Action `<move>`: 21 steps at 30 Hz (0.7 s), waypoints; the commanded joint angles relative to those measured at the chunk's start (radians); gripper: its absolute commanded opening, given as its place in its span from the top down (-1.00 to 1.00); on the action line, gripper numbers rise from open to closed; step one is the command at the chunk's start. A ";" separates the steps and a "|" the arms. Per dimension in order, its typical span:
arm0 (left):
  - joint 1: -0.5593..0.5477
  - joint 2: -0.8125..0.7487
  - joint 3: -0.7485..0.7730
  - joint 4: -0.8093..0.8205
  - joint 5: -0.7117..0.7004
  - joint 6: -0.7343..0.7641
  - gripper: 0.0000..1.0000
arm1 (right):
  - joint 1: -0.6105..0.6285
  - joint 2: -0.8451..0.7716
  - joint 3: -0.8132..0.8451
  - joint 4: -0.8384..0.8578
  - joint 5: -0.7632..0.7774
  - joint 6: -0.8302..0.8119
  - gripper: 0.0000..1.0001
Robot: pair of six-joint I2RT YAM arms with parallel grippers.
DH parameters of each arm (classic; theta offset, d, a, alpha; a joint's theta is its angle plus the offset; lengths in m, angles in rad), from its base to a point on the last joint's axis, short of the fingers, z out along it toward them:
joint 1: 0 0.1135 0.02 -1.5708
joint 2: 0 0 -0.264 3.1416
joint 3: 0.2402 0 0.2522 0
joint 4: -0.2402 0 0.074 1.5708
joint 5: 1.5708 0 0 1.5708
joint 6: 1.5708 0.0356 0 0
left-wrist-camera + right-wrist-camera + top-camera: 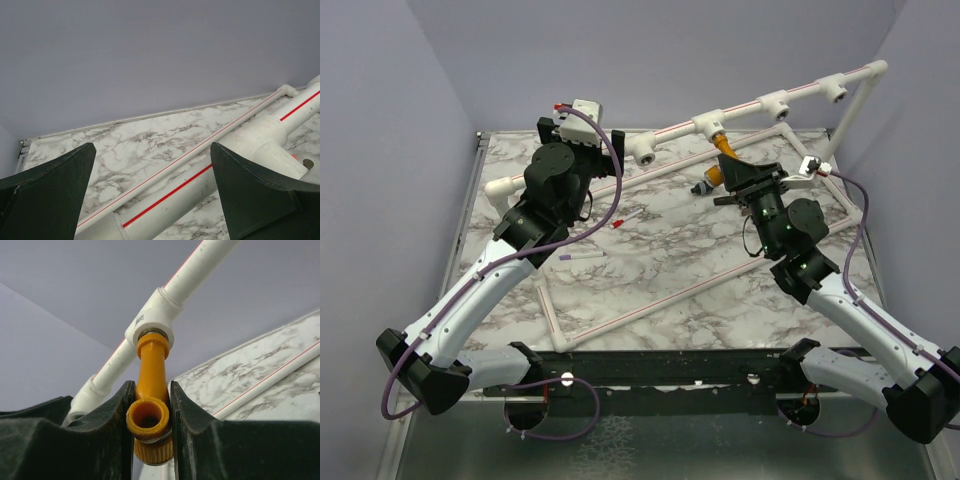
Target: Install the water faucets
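Observation:
A mustard-orange faucet (722,146) hangs from a white tee socket (709,125) on the raised red-striped pipe. Its stem end sits in the socket's mouth. My right gripper (727,164) is shut on it. In the right wrist view the faucet (150,367) stands between my fingers, its round opening facing the camera and a ribbed knob below; its top meets the tee (151,323). My right gripper (149,390) pinches its sides. My left gripper (595,135) is open at the pipe's left part. In the left wrist view, the left gripper (152,192) has wide jaws with the thick pipe (200,192) between them, untouched.
Three more tee sockets (645,152) (775,105) (837,92) sit along the pipe. A frame of thin white pipe (650,300) lies on the marble table. A thin red-tipped stick (626,218) and a purple-tipped one (582,256) lie mid-table. Walls close off the back and sides.

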 commanded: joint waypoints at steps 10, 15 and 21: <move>-0.025 -0.007 -0.031 -0.063 -0.007 0.024 -0.97 | -0.002 -0.002 0.011 -0.129 0.135 0.744 0.99; -0.030 -0.007 -0.031 -0.060 -0.009 0.025 -0.97 | -0.002 0.001 0.034 -0.206 0.107 0.857 0.99; -0.031 -0.005 -0.031 -0.061 -0.012 0.025 -0.97 | -0.002 -0.001 0.059 -0.260 0.115 0.841 0.80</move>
